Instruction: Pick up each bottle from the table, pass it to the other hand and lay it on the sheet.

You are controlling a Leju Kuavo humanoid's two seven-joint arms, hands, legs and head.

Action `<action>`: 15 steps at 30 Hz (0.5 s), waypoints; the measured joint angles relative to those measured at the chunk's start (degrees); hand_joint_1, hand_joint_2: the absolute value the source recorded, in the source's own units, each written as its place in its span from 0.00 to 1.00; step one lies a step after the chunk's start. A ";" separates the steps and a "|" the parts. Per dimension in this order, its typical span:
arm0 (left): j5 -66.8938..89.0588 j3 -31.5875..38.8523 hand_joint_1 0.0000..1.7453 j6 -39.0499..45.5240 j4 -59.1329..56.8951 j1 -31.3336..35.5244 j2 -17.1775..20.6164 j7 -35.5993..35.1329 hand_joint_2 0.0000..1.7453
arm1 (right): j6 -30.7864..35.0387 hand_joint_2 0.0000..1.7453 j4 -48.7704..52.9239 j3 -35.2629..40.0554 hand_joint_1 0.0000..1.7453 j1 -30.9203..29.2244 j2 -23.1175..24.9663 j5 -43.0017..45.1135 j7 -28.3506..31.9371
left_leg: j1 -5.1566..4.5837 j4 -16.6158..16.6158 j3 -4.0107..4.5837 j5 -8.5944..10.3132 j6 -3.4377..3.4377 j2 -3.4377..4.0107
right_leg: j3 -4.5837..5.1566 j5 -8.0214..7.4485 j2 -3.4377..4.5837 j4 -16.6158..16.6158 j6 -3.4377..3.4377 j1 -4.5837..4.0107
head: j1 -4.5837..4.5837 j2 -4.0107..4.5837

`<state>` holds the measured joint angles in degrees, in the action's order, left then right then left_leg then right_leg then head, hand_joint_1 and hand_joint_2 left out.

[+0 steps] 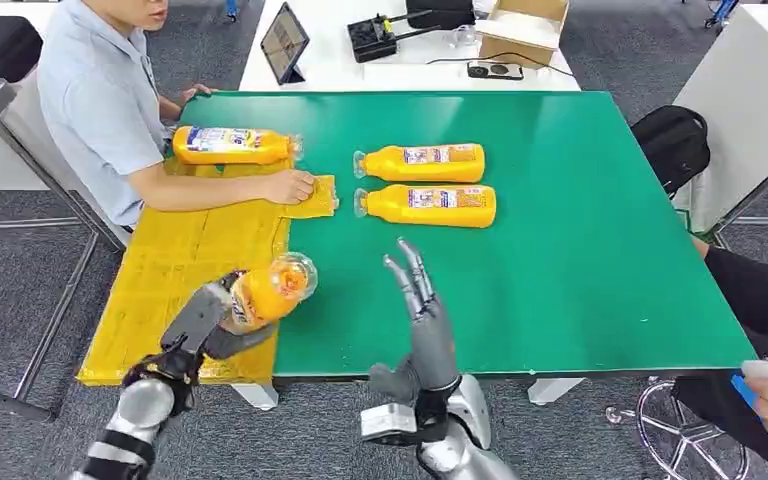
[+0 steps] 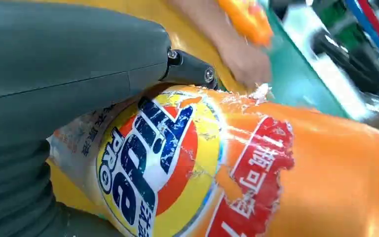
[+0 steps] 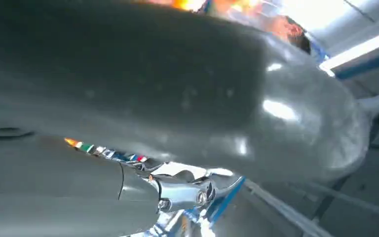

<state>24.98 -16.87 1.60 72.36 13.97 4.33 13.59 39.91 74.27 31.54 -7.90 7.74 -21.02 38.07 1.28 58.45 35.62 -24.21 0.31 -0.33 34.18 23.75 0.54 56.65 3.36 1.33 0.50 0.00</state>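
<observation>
Being gripped in the left hand [image 1: 200, 325] is an orange bottle [image 1: 270, 290], held above the near part of the yellow sheet [image 1: 175, 265], at the boundary between that sheet and the green table [image 1: 580, 240]. Its clear cap end is being pointed away from the robot and toward the middle of the table. In the left wrist view the bottle's label [image 2: 148, 158], yellow, red and blue with a torn red patch beside it, is being pressed against the grey thumb [image 2: 79, 64] of that hand.

The right hand [image 1: 418, 300] is being held upright over the near edge of the table, just to the right of the held bottle, with its fingers spread and nothing between them. A gap is being kept between this hand and the bottle.

Two more orange bottles are being left lying on the green surface near its middle, side by side and parallel, caps to the left: the farther one [image 1: 422, 163] and the nearer one [image 1: 430, 205]. A fourth bottle [image 1: 232, 145] is lying at the far end of the sheet, cap to the right.

A person in a light blue shirt [image 1: 100, 100] is seated at the left side of the table, with one hand [image 1: 290, 186] being rested on the sheet. Beyond the green table, a tablet [image 1: 284, 42] and a cardboard box [image 1: 522, 28] are being kept on a white desk [image 1: 340, 70].
</observation>
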 measured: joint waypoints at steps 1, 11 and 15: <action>3.91 -0.11 1.00 0.50 -2.10 2.28 0.28 -1.36 1.00 | 0.00 0.00 0.52 0.22 0.00 -0.01 -0.02 1.05 0.00 | 0.00 0.00 0.00 0.02 0.01 -0.02 | 0.00 -0.01 -0.01 0.00 0.00 0.00 | -0.04 0.00; 32.43 -4.67 1.00 7.06 -30.12 26.33 -0.22 -11.75 1.00 | -0.09 0.00 5.38 8.57 0.00 -0.48 -0.39 5.94 0.00 | 0.01 0.01 0.01 0.13 0.04 0.02 | 0.01 -0.19 0.02 0.04 -0.08 0.00 | -0.04 0.00; 37.46 -7.84 1.00 6.51 -36.79 31.05 -1.37 -15.04 1.00 | -0.85 0.00 5.48 9.92 0.00 -0.68 -0.55 7.04 0.00 | 0.00 0.01 0.05 0.12 0.04 0.01 | 0.01 -0.18 0.01 0.04 -0.08 0.00 | -0.04 0.00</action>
<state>62.44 -24.72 8.11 35.57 45.02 2.96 -1.45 39.06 79.76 41.46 -8.58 7.19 -13.99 38.07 1.28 58.46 35.67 -24.09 0.35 -0.31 34.19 23.56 0.55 56.69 3.28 1.33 0.46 0.00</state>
